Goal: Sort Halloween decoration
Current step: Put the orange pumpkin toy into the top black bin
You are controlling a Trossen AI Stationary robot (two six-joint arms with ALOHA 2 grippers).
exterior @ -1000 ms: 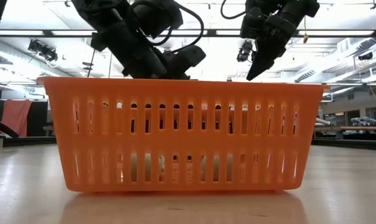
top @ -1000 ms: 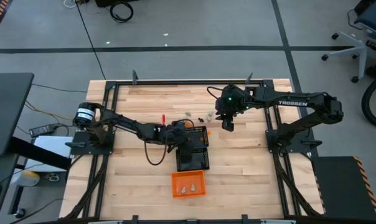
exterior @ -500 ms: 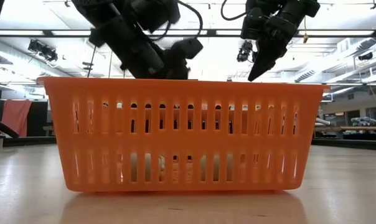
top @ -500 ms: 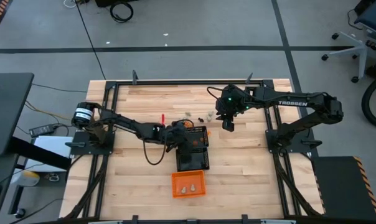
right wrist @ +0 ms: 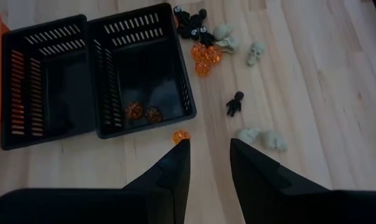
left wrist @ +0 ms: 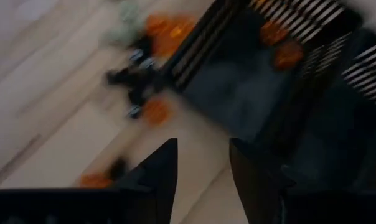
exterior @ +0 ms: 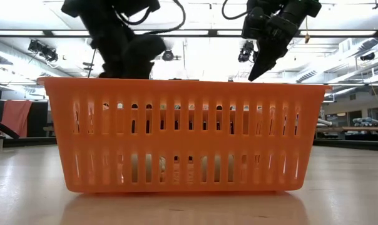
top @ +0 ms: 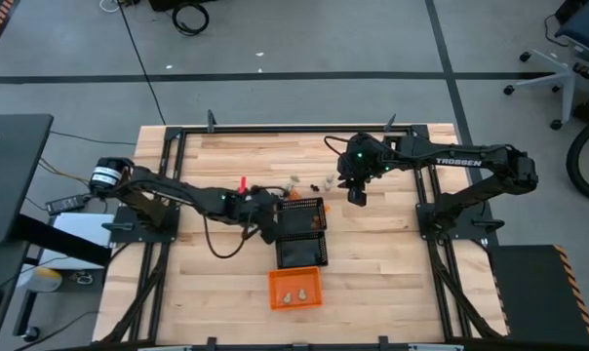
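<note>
Hovering beside the black mesh basket point(top: 301, 213) mid-desk, the left claw point(left wrist: 200, 165) has jaws parted w/ nothing between them. Right claw point(right wrist: 208, 163) hangs above loose trinkets point(right wrist: 208, 51) toward the desk's far edge, jaws part-open, empty. Two orange trinkets point(right wrist: 143, 112) already sit in that basket. Risk: a descending claw nudges the tight cluster, scattering pieces or grabbing mixed colours.

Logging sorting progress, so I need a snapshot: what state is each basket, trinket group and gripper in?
Orange basket: holds two cream trinkets.
Farther black basket: holds two orange trinkets.
Nearer black basket: looks empty.
Loose trinkets: unsorted, on table.
Left gripper: open, empty.
Right gripper: open, empty.
</note>
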